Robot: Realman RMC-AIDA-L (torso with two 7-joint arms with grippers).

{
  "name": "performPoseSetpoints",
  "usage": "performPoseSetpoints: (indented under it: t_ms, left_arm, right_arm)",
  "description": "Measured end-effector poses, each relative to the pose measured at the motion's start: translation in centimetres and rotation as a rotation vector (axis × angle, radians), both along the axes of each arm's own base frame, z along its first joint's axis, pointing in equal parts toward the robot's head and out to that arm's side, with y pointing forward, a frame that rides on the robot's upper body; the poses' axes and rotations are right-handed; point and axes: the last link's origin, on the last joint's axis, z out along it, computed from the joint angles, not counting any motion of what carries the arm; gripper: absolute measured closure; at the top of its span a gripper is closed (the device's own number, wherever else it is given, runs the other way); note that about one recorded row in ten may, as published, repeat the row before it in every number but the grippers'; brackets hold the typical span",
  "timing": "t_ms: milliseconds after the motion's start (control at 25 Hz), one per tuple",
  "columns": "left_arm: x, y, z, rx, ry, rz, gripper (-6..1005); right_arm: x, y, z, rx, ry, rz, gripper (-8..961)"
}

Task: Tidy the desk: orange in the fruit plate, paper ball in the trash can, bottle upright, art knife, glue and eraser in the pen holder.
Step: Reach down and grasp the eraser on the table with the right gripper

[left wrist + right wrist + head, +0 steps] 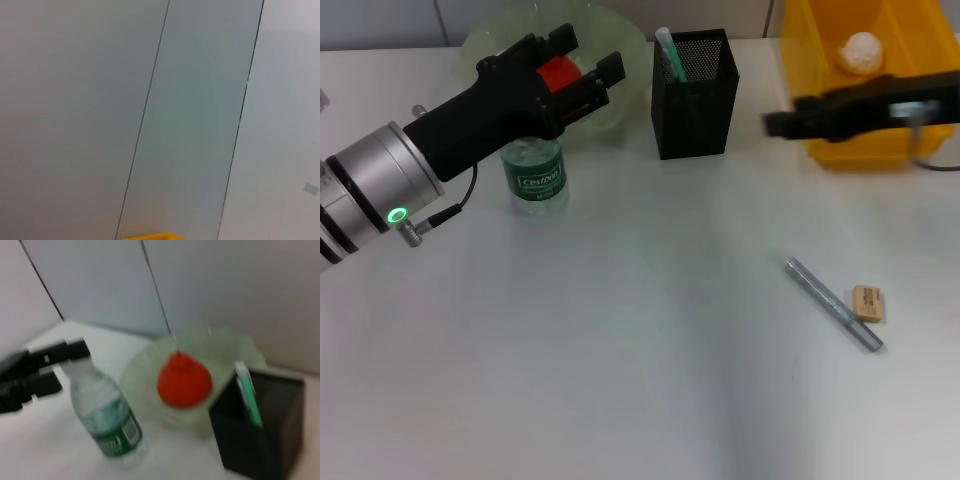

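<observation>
We see one round orange [558, 72] in one wavy glass fruit plate [626, 50], one mesh pen holder [695, 95]; left gripper [582, 68] jaws open, empty.

I see a pale grey panelled wall [75, 110] with thin dark vertical seams [142, 120] behind my workspace, and flat, even light throughout.
</observation>
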Motion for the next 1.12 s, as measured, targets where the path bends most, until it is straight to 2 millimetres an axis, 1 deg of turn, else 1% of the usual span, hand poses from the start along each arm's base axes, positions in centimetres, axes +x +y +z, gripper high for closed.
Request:
performPoseSetpoints:
  t_ms: [120,200,320,440,560,680,800,840,880,960,1000,1120]
  left_arm:
    - [0.0,0.0,0.0,0.001,0.003,0.0,229]
    - [0.0,0.0,-0.1,0.002,0.007,-0.001,229]
    - [0.0,0.1,-0.2,0.003,0.011,-0.007,229]
    - [0.1,0.1,-0.3,0.002,0.011,-0.01,229]
    - [0.2,0.1,-0.3,0.0,0.011,-0.011,229]
    - [0.2,0.0,-0.4,-0.003,0.01,-0.011,229]
    - [0.0,-0.1,-0.5,-0.006,0.01,-0.007,229]
    - [-0.1,-0.2,-0.6,-0.006,0.009,-0.003,229]
    - [-0.1,-0.1,-0.6,-0.006,0.009,-0.002,229]
    - [-0.1,-0.1,-0.6,-0.005,0.009,-0.002,229]
    - [-0.1,-0.1,-0.6,-0.005,0.009,-0.002,229]
    - [-0.1,0.0,-0.5,-0.003,0.011,-0.001,229]
  right_arm:
    - [0.5,-0.8,2.4,-0.027,-0.041,-0.089,442]
    - [0.6,-1.3,3.4,-0.048,-0.085,-0.166,443]
    - [1.0,-1.8,3.9,-0.081,-0.178,-0.29,444]
    - [1.0,-2.0,3.9,-0.118,-0.293,-0.405,444]
    - [0.8,-2.2,3.4,-0.141,-0.39,-0.488,445]
    - [0.7,-2.4,2.7,-0.155,-0.456,-0.532,446]
    - [0.8,-2.6,1.3,-0.186,-0.492,-0.552,447]
    - [1.2,-2.6,0.2,-0.21,-0.514,-0.563,447]
    - [1.4,-2.5,-0.4,-0.22,-0.524,-0.567,447]
    - [1.7,-2.4,-1.2,-0.236,-0.536,-0.569,447]
    - [1.7,-2.4,-1.2,-0.236,-0.536,-0.569,447]
    - [2.0,-2.1,-2.1,-0.241,-0.543,-0.565,447]
